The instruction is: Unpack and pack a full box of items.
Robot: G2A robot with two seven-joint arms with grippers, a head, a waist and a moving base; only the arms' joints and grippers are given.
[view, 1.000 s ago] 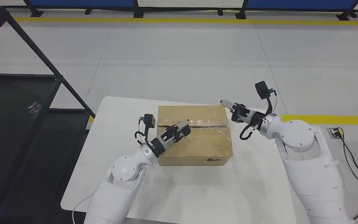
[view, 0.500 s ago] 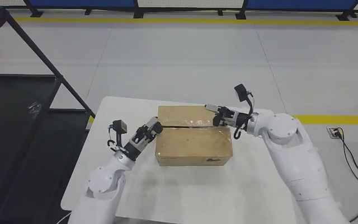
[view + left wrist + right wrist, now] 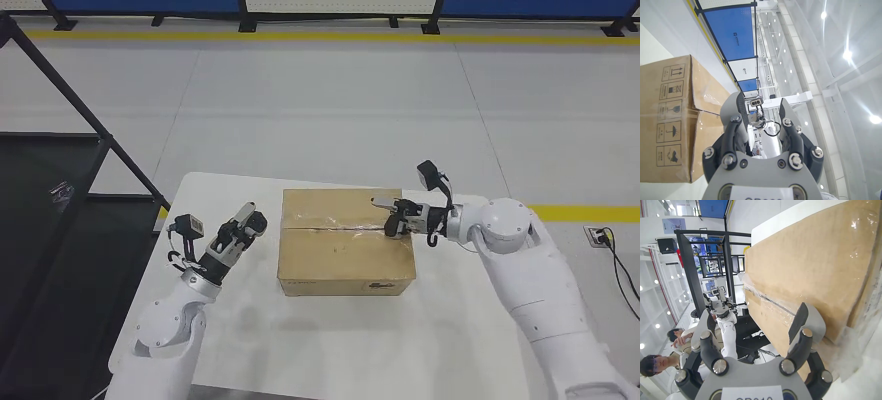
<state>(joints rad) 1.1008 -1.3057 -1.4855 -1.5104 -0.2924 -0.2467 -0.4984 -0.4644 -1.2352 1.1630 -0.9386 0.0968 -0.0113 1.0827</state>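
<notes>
**Helper:** Where is the box?

**Me:** The cardboard box (image 3: pixel 345 250) sits in the middle of the white tabletop (image 3: pixel 330 330). It is shut. Clear tape (image 3: pixel 770 301) runs along the line where the two top flaps (image 3: pixel 340 208) meet.

**Helper:** What are your tools doing?

**Me:** My left tool (image 3: pixel 761 106) is half open and holds nothing. It hangs just beside the left end of the box and does not touch it. My right tool (image 3: pixel 753 321) is spread open, with nothing in it. It is at the right end of the box top, near the tape line. I cannot tell if a finger touches the box.

**Helper:** What could go wrong?

**Me:** I think the tape is the tricky bit. It looks shiny and slick, so a finger may slip off it. If I push hard, the box may slide, because the tabletop looks smooth and nothing holds the box. The cardboard is brown and flat, and it looks a bit soft at the corners. A hard poke may dent or rip a flap. The finger pads (image 3: pixel 740 107) are dark and ribbed, so I think they can grip well.
</notes>
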